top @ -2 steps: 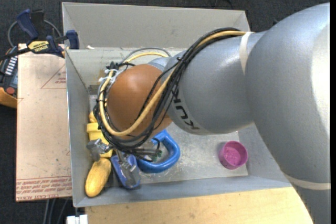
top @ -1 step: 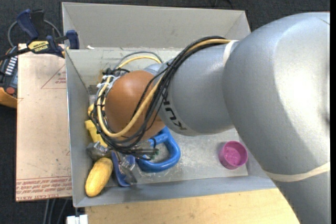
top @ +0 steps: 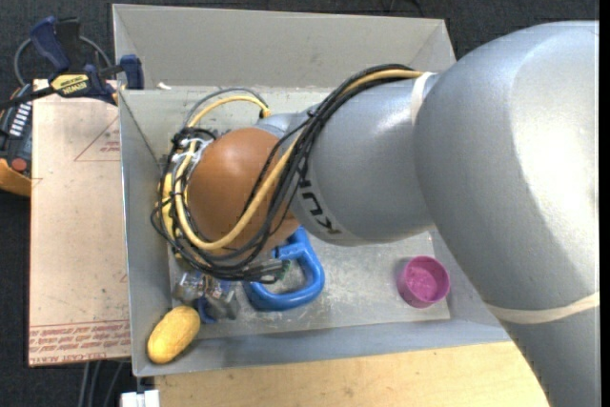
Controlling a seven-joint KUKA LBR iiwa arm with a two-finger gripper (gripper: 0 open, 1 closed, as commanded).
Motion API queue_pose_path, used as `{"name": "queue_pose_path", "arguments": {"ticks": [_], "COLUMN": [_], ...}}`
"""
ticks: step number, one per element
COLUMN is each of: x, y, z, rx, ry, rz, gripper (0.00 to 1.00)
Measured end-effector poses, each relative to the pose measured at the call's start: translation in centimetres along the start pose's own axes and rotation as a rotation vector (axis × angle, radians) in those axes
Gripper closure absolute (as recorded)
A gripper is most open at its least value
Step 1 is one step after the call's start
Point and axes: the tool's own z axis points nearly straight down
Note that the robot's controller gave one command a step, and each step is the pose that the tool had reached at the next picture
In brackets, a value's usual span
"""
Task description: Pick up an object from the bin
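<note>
Grey bin [top: 286, 48]: yellow lemon [top: 173, 334], diagonal

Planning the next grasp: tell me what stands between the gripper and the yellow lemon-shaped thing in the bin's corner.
Nothing visible: the gripper sits beside the yellow lemon-shaped thing. The blue loop-shaped plastic handle lies on the gripper's other side.

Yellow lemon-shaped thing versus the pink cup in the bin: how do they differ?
Colour and shape: the yellow lemon-shaped thing is a solid, rounded oval; the pink cup is a small open round vessel.
Pose: the yellow one lies on its side; the cup stands with its mouth up.
Place: the yellow one sits in the near left corner beside the gripper; the cup is off to the right, apart from it.
Both rest loose on the bin floor.
</note>
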Motion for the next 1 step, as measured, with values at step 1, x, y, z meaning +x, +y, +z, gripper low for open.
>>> {"name": "queue_pose_path", "arguments": {"ticks": [1], "x": [0.00], "y": [0.00], "z": [0.00], "rx": [0.000], "ry": [0.000], "rz": [0.000], "gripper": [1.00]}}
